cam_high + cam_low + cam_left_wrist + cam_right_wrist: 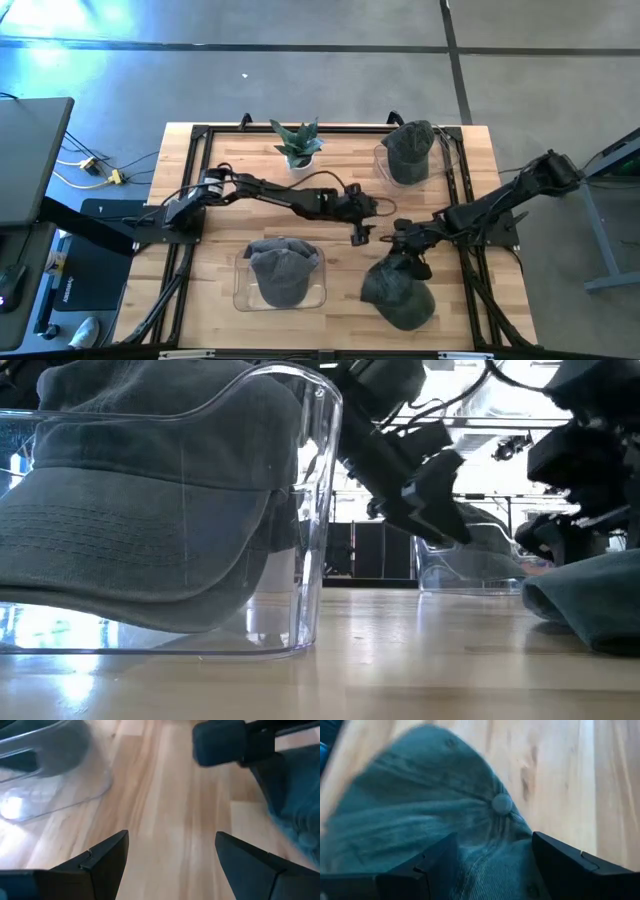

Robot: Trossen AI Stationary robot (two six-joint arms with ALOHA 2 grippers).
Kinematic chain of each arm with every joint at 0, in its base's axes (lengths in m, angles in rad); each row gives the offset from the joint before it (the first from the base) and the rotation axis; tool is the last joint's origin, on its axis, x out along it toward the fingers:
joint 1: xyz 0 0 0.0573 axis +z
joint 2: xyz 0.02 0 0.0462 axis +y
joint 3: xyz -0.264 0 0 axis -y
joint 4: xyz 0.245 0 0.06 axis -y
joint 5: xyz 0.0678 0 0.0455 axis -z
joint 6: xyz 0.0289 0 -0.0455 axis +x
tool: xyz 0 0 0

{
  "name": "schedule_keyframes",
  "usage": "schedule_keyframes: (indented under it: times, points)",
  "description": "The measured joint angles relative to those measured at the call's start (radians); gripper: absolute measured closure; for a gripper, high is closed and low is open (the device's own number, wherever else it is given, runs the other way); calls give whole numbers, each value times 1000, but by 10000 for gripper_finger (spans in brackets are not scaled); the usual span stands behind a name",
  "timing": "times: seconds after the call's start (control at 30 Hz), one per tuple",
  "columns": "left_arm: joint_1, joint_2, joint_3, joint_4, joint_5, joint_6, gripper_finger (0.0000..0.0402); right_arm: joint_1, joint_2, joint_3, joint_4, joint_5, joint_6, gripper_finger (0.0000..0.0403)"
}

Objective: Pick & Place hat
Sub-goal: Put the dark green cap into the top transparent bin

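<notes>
A grey-green cap [398,292] lies on the wooden table near its near right corner, crown up; the low view shows its edge [590,600]. My right gripper [405,245] hangs open over the cap's far side. In the right wrist view [492,862] its fingers straddle the crown just behind the top button [501,803]. My left gripper [360,235] is open above bare wood at the table's middle [170,855], just left of the right gripper. A second cap [282,272] sits in a clear bin, and a third [410,150] in another. My right gripper comes at the cap's crown [470,835] slanting down from above, one finger on each side of it. Whether the fingers [435,860] touch the cloth I cannot tell. The cap lies on the table.
A clear bin [315,295] stands at the near middle, its wall [310,510] filling the low view's left. Another clear bin [383,165] is at the far right. A small potted plant [298,145] stands at the far middle. Bare wood lies between the bins.
</notes>
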Motion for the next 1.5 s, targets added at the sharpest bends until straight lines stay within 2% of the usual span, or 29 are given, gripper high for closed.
schedule_keyframes:
  times: [0.23,0.37,0.47,0.53,0.67,0.77,0.9,1.07,1.13,1.37,1.5]
  points:
    - [10,-22,-54,-8,-2,21,111,-17,38,101,-88,71,-51,155]
    - [9,-54,-141,-11,0,36,111,-43,62,138,-136,68,-75,155]
    - [10,-79,-208,128,-5,29,111,-53,93,138,-178,47,-92,155]
    - [10,-120,-272,125,-7,28,111,-54,111,138,-198,29,-97,155]
    - [15,-168,-319,217,-37,0,111,-53,124,138,-222,-79,-100,165]
    - [23,-209,-336,134,-46,-74,111,-54,119,140,-220,-171,-99,198]
    - [46,-221,-323,74,-38,-185,111,-54,118,163,-225,-227,-98,273]
    - [51,-213,-325,38,30,-227,111,-53,119,200,-253,-305,-133,377]
    - [47,-216,-324,39,25,-227,111,-53,119,215,-293,-314,-154,394]
    - [49,-215,-326,48,18,-225,111,-53,119,288,-366,-203,-184,344]
    - [49,-215,-326,48,71,-214,111,-54,119,310,-397,-200,-217,291]
